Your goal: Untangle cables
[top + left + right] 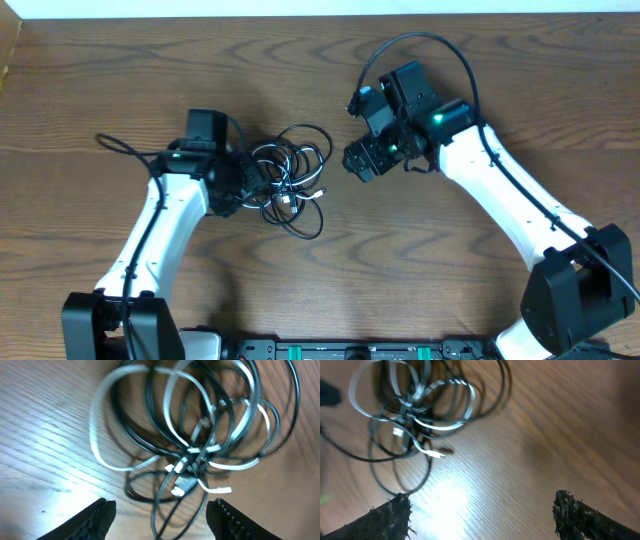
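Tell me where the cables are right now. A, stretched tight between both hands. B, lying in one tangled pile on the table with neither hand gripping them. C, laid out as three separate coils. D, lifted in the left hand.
B: the cables lie as one knotted heap on the table, and the left hand and right hand both stand open, gripping nothing.

Wooden table [80,80], brightly lit.
Dark grain crossed its brown top, a white glare patch [450,497] lay on it, and a pale strip [300,7] bordered the far edge.
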Robot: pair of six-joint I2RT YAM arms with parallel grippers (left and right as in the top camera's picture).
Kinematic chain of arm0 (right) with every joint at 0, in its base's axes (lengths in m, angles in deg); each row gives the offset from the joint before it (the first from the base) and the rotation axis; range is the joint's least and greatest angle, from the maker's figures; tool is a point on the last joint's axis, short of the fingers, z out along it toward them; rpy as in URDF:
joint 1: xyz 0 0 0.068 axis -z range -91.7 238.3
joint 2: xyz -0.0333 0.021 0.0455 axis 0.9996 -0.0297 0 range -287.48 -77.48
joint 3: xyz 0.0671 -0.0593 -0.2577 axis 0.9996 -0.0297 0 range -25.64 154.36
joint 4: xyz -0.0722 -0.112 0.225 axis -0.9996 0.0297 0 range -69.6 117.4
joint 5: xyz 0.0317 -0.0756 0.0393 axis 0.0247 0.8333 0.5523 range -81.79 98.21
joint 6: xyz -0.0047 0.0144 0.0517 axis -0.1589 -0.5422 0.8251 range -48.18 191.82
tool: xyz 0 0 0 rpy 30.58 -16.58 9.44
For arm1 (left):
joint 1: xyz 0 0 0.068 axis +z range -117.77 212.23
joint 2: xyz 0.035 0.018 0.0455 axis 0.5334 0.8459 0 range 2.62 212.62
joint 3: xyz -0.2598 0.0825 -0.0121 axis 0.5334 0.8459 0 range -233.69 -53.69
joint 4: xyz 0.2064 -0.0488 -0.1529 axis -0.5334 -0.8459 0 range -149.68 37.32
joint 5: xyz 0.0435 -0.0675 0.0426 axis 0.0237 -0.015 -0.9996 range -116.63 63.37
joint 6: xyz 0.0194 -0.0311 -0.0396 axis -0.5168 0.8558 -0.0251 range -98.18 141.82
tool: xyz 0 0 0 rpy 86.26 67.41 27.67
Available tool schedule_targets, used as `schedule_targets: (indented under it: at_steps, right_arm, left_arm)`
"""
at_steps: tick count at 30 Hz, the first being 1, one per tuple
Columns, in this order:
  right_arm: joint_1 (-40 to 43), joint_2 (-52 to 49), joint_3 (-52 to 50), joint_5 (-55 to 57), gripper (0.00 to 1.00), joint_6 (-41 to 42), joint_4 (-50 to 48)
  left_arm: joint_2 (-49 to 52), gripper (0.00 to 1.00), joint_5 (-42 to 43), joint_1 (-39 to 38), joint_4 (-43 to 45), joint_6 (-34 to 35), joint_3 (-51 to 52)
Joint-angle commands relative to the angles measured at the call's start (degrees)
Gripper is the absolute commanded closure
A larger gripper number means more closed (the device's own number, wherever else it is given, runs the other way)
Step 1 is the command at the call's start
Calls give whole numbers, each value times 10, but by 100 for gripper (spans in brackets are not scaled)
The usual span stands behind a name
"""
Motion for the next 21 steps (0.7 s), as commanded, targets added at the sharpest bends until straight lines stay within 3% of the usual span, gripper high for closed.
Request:
schedule_targets:
  at_steps: [1,5,12,13,21]
  right_arm:
    - [-1,-1,-39,30,11,45,-22]
    - [-1,-1,-70,33,11,45,-39]
    - [-1,-1,-96,74,9,45,-66]
    - [-1,-1,-97,76,9,45,-70]
    - [0,-1,-98,95,9,45,-74]
  left_arm:
    - [11,36,-22,-27,0,-24,-7]
    - [26,40,-36,-57,-1,-24,2]
    - [63,79,-53,-91,-24,-24,22]
    - [69,90,-53,-94,-32,-24,22]
    - [76,92,-53,-97,-114,-66,14]
